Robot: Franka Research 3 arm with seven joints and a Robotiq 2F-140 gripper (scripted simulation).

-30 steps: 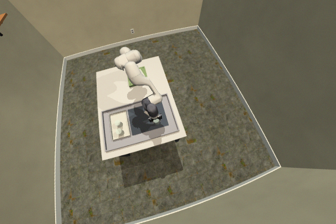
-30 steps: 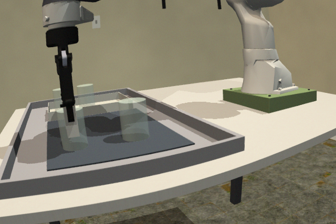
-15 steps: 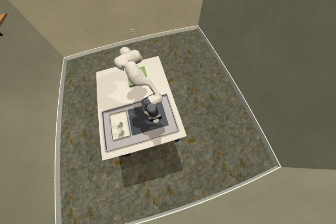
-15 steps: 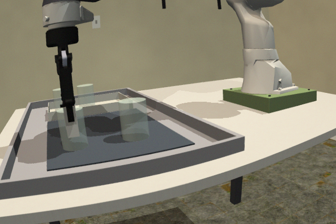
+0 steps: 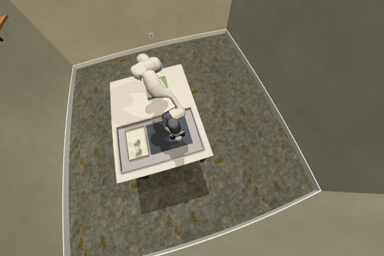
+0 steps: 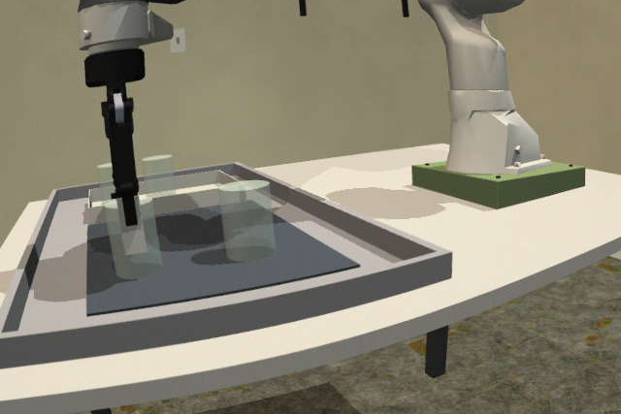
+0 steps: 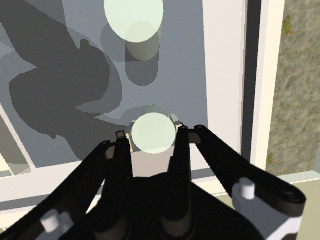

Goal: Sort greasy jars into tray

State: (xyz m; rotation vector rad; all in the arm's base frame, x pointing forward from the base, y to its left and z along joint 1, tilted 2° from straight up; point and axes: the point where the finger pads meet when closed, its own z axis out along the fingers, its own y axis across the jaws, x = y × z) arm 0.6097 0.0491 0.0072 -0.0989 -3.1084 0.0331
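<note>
fingers of the black two-finger gripper (image 7: 152, 134) straddle a pale green translucent glass jar (image 7: 153, 132) that stands mouth down on the dark grey drying mat (image 6: 280, 254). in the wrist view one finger lies just beside each flank of the jar's round top, the pads about at the glass; the gap between them is roughly half of its range and no wider than the jar. whether the pads actually press the glass or only sit against it i cannot tell from these views. in the exterior view the gripper (image 6: 129, 216) hangs straight down from the white arm (image 6: 476, 48), its tips reaching into the upper part of the jar (image 6: 132, 243), which stands upright on the mat.

ahead of the fingertips in the wrist view, well apart from them, a second translucent glass jar (image 7: 134, 20) stands on the same mat; in the exterior view it (image 6: 246, 221) is upright, off to the side of the gripped-at jar. beyond the fingers, past the mat's far edge, two more pale jars (image 6: 157, 169) stand in the shallow cream tray (image 5: 127, 150), close together; from above they show as pale discs (image 5: 135, 146) inside its rims. mat and tray both lie inside a grey rimmed steel surround (image 6: 431, 259) on the white table (image 6: 526, 243). the arm's foot stands on a green base plate (image 6: 571, 174), well apart from the fingers.
</note>
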